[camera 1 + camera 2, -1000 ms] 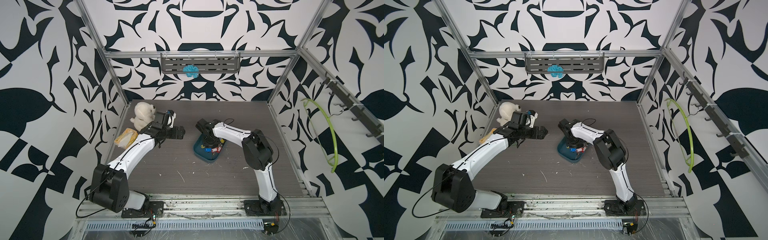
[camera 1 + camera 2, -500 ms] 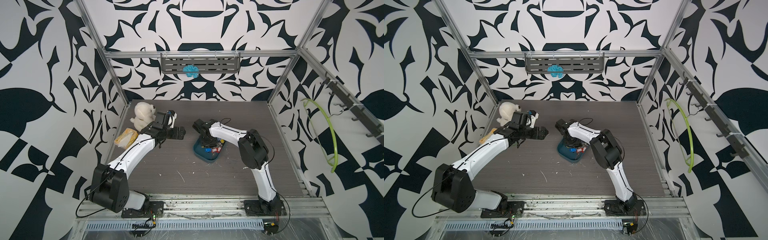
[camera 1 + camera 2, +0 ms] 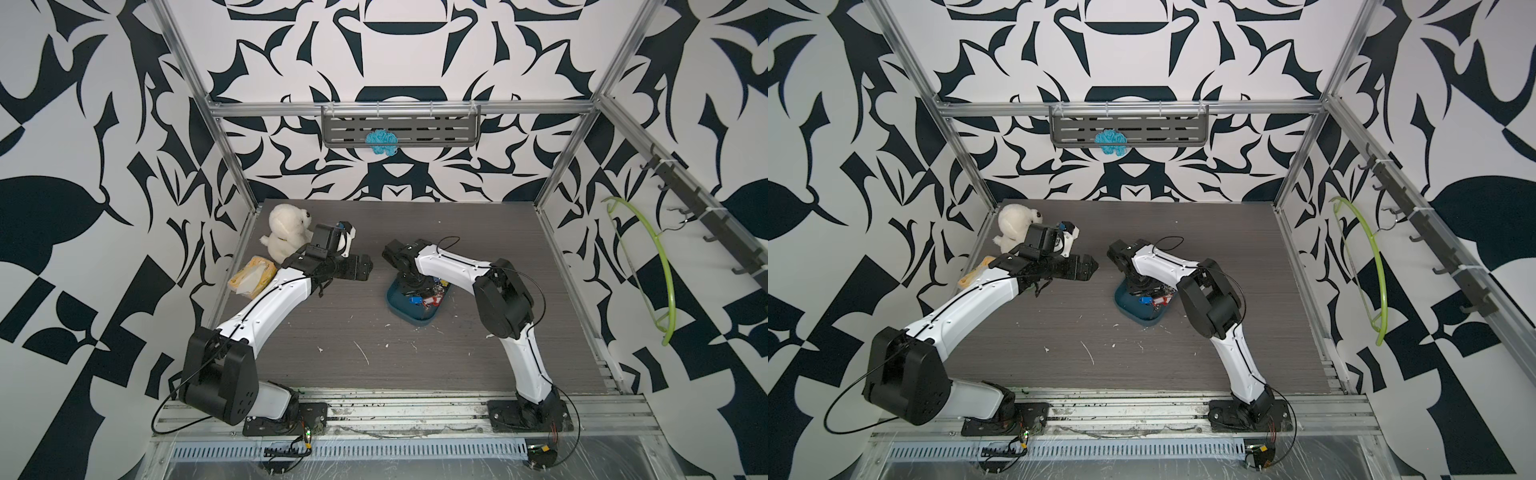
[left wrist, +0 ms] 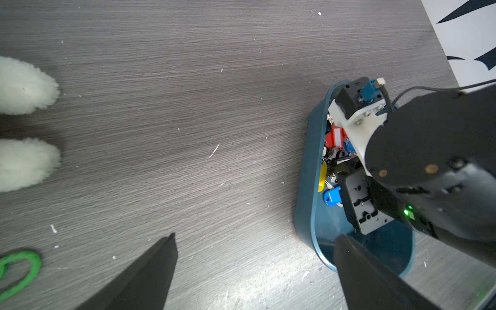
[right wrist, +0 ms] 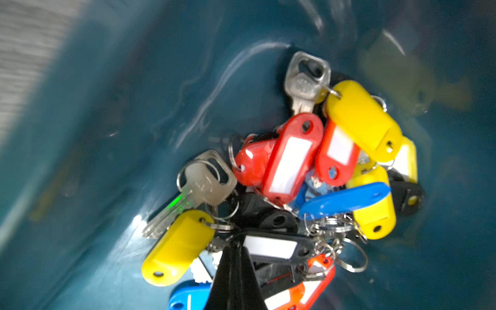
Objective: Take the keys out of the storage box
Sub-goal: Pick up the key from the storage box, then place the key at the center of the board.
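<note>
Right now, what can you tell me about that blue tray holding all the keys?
The storage box is a shallow, dark teal tray of glossy plastic with rounded corners and low walls. It lies flat on the grey wood-grain table. A heap of keys with red, yellow, blue and black tags fills one end; the other end is bare. The right gripper, shut, reaches down into the pile.

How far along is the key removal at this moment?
Done: nothing; no keys lie out on the table. In hand: the right gripper is down in the storage box, its fingers shut at the edge of the keys; whether they caught a ring is unclear. The left gripper hovers open beside the box. Left: lifting every key out.
</note>
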Tool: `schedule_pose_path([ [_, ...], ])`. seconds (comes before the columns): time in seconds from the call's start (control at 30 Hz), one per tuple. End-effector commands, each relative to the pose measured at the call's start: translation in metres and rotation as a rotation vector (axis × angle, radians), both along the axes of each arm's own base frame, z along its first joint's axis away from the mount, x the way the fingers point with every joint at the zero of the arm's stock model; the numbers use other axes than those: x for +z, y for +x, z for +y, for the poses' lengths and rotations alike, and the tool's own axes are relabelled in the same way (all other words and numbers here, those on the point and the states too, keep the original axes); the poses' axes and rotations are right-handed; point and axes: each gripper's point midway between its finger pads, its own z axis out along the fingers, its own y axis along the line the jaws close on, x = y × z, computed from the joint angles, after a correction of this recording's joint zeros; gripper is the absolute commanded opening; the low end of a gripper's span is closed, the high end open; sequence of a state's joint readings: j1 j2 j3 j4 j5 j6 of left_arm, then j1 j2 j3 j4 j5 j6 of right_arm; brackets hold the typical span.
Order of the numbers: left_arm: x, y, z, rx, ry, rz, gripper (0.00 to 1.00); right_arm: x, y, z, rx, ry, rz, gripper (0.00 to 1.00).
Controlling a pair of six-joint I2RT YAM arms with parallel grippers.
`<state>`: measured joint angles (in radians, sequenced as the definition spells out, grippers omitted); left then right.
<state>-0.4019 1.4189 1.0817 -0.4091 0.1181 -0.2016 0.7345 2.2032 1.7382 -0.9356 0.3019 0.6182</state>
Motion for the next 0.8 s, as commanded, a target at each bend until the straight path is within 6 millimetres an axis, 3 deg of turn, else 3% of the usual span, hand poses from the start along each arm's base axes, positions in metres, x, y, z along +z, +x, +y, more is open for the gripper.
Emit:
schedule_pose_path([
  [0.0, 0.002, 0.0, -0.005, -0.026, 0.007, 0.005, 0.99, 0.028, 0.0, -0.001, -0.014, 0.008, -0.04, 0.0],
  [0.23, 0.001, -0.001, -0.005, -0.03, 0.012, 0.004, 0.99, 0.054, -0.003, 0.0, -0.028, 0.058, -0.075, 0.0],
  [0.5, 0.001, -0.002, -0.007, -0.037, 0.014, 0.003, 0.99, 0.097, -0.007, -0.002, -0.037, 0.138, -0.145, 0.0],
  [0.77, 0.003, -0.003, -0.008, -0.044, 0.015, -0.004, 0.99, 0.124, -0.008, -0.023, -0.068, 0.167, -0.174, 0.0],
])
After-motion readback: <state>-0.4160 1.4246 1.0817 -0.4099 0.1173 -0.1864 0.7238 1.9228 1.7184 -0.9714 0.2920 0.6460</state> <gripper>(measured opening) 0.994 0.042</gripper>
